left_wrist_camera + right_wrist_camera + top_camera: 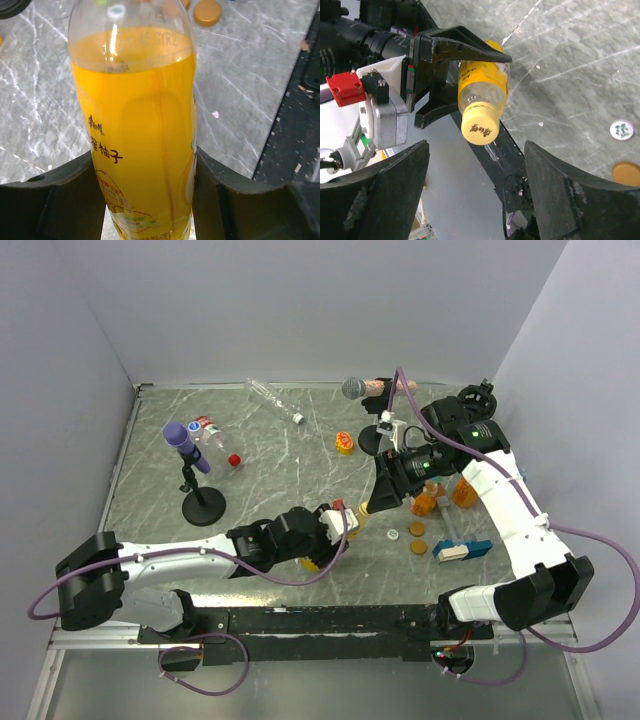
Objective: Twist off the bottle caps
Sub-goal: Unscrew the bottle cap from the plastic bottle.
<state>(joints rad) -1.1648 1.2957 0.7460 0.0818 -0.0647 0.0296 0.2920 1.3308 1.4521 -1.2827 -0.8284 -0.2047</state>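
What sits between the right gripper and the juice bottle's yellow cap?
Nothing: right wrist view shows bare air between right gripper and the yellow plastic cap.

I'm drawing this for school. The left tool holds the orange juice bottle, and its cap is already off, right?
No, the cap is still on the orange juice bottle, sitting on its neck; the right wrist view shows it. The left tool does hold the bottle.

The juice bottle [140, 125] sits between the fingers of your left gripper [145, 200], toward the front of the table [280, 460]. Its cap [480, 129] lies just beyond the fingertips of your right gripper [476, 147], touching neither finger. Two discs [417, 530] lie further right.
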